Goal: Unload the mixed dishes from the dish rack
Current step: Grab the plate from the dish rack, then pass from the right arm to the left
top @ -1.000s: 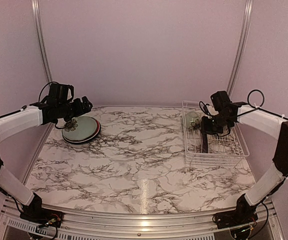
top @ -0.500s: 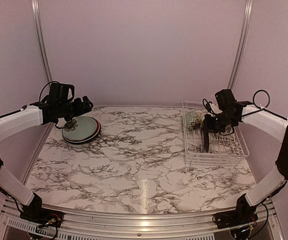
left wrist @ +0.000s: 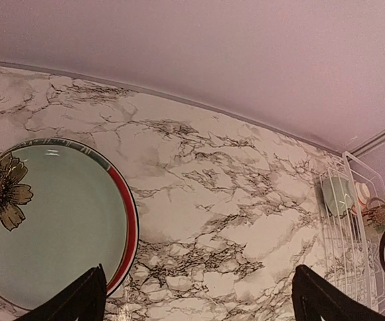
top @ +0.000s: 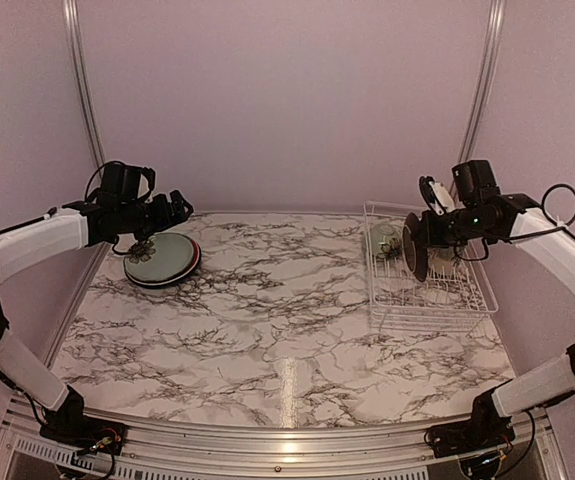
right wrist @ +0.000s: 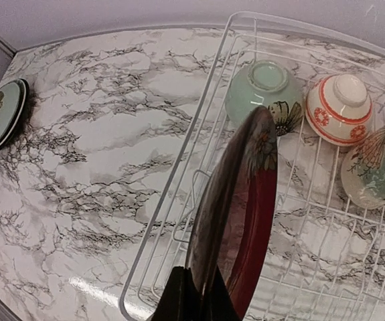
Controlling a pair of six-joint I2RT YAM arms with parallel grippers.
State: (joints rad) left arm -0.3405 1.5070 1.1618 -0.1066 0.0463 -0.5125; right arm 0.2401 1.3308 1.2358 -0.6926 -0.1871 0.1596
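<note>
Risen from the white wire rack (right wrist: 179, 160), my right gripper (right wrist: 195, 289) pinches the dark red round plate (right wrist: 246, 200) edge-up; pale green plate stack (top: 162, 260) at nine o'clock.

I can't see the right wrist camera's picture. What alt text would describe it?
The right end effector grips a dark red plate edge-on over a white wire dish rack. In the rack lie a pale green bowl, an orange-and-white bowl and a mug; stacked plates sit far left on the marble table.
</note>
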